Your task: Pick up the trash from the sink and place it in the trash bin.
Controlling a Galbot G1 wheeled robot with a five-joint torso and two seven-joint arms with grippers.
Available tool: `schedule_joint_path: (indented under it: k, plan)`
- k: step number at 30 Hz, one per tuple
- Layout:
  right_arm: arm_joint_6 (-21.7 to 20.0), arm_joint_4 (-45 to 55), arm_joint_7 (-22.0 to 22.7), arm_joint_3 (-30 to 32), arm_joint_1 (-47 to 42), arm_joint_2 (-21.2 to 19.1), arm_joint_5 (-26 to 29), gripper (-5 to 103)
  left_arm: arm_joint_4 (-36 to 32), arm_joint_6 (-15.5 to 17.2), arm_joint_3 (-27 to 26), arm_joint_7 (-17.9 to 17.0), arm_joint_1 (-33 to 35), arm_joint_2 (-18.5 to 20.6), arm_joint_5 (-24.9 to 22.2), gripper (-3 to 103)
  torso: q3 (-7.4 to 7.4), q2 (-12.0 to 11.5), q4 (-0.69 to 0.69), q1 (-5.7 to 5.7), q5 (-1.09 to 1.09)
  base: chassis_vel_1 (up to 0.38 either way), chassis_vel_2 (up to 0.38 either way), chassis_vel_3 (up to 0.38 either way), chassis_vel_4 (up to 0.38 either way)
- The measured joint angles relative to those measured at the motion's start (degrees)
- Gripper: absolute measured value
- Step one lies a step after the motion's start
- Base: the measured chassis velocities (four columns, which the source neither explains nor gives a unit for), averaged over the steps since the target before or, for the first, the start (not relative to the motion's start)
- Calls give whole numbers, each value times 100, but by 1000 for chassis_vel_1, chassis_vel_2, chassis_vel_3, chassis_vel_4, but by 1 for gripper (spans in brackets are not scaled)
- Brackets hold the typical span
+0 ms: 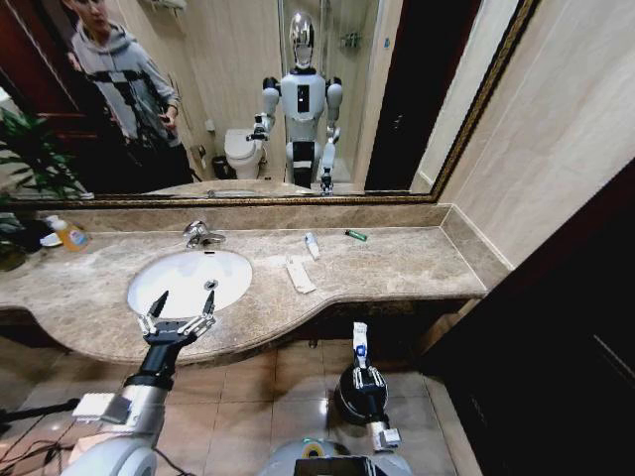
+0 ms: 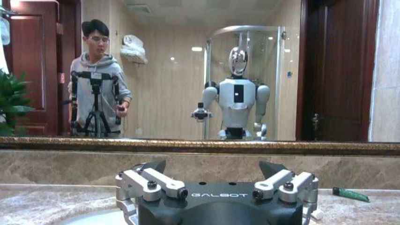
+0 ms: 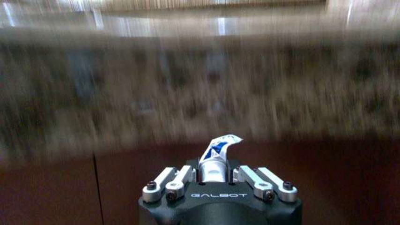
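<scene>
My right gripper point(image 1: 363, 373) is low in front of the counter, shut on a small white tube with blue marks point(image 1: 359, 340). It hangs over a dark round shape that looks like the trash bin point(image 1: 343, 397). The right wrist view shows the tube point(image 3: 218, 145) sticking up between the shut fingers of that gripper point(image 3: 212, 172). My left gripper point(image 1: 180, 309) stands open at the front rim of the white oval sink point(image 1: 189, 281). On the counter lie a flat white packet point(image 1: 299, 275), another white tube point(image 1: 312, 245) and a dark green stick point(image 1: 355, 235). The stick point(image 2: 350, 193) also lies beyond the open left gripper point(image 2: 212, 168).
A chrome faucet point(image 1: 198, 234) stands behind the basin. An orange bottle point(image 1: 69, 234) sits at the counter's far left beside a plant point(image 1: 25, 159). A large mirror point(image 1: 298, 99) backs the marble counter point(image 1: 397, 263). A dark wooden door point(image 1: 566, 327) is on the right.
</scene>
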Motion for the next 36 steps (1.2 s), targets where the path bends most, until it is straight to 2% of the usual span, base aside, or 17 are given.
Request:
schedule_joint_path:
  k: [3,4,7,9,11,15,17,18,20,22,24,28,29,30,31,34,36]
  plan:
    - [-134,-1361,-127,37,656,-34,140,25,0,0,1,1,0,0,0,100,0,0,-1,0,0,0,0,0,0]
    - [-134,-1361,-127,37,656,-34,140,25,0,0,1,1,0,0,0,100,0,0,-1,0,0,0,0,0,0]
    - [-417,-2500,-447,101,1315,-26,230,25,0,0,0,0,0,0,0,100,1,-1,0,0,-1,0,0,0,0]
    - [-504,-2689,-518,108,1435,-18,250,25,0,0,0,0,0,0,0,100,0,0,0,1,-1,0,0,0,0]
    - [-801,-3194,-758,151,1790,17,283,25,0,0,0,0,0,0,0,100,0,0,0,0,0,0,0,0,0]
    - [-1053,-3641,-922,226,2074,32,263,25,0,0,0,0,0,0,0,100,0,0,1,0,0,0,0,0,0]
    - [-1511,-3884,-1071,281,2221,26,210,25,0,0,0,0,0,0,0,100,1,-1,0,0,-1,0,0,0,0]
    - [-1511,-3884,-1071,281,2221,26,210,25,0,0,0,0,0,0,0,100,1,-1,0,0,-1,0,0,0,0]
    - [-2085,-3975,-1150,297,2278,23,218,25,0,0,0,0,0,0,0,100,0,0,0,0,-1,0,0,0,0]
    - [-2244,-4019,-1156,307,2296,29,218,25,0,0,0,1,0,0,0,100,0,0,0,0,-1,0,0,0,0]
    - [-2623,-4187,-1198,395,2379,61,188,25,0,0,0,0,0,0,0,100,0,0,-1,0,-1,0,0,0,0]
    - [-2815,-4202,-1212,428,2412,84,151,25,0,0,0,0,0,0,0,100,0,0,-1,0,-1,0,0,0,0]
    - [-2854,-4169,-1209,432,2449,119,144,27,0,0,0,0,0,0,0,100,0,0,0,0,-1,0,0,0,0]
    - [-2849,-4105,-1148,413,2475,139,96,37,0,0,0,0,0,0,0,100,0,0,0,0,-1,0,0,0,0]
    - [-2848,-4101,-1109,413,2484,142,58,43,0,0,0,0,0,0,0,100,0,0,0,0,-1,0,0,0,0]
    - [-2865,-4088,-1072,417,2481,140,7,48,0,0,0,0,0,0,0,100,0,0,0,0,-1,0,0,0,0]
    - [-2877,-4079,-1070,424,2454,128,-51,59,0,0,0,0,0,0,0,100,0,0,0,0,-1,0,0,0,0]
